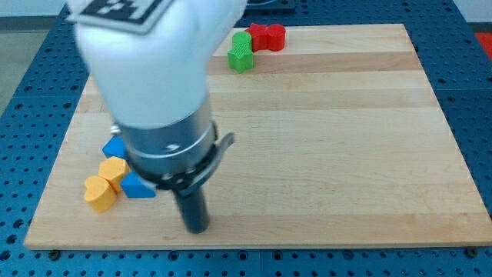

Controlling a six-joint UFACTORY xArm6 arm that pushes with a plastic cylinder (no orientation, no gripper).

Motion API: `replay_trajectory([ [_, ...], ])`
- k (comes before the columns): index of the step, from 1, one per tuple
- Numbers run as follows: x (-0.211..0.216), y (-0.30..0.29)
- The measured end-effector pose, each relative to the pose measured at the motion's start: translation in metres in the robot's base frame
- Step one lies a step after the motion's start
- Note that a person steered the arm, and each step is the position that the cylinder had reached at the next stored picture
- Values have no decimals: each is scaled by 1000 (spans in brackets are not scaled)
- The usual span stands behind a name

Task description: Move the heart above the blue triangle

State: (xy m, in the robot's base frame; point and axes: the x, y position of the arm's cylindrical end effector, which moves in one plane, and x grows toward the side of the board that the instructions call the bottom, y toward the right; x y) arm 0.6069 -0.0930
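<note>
A yellow heart (99,193) lies near the board's lower left corner. A yellow block (114,169) touches it up and to the right. A blue triangle (138,185) lies just right of these, partly hidden by the arm. Another blue block (114,146) sits above them, also partly hidden. My tip (197,227) is at the view's bottom, to the right of the blue triangle and apart from it.
Two green blocks (241,51) and two red blocks (267,36) sit together at the board's top edge. The arm's white and grey body (154,92) covers the upper left of the wooden board (346,138).
</note>
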Motion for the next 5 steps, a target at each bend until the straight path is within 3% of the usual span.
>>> replay_trajectory([
  [3, -11, -133],
  [5, -47, -144],
])
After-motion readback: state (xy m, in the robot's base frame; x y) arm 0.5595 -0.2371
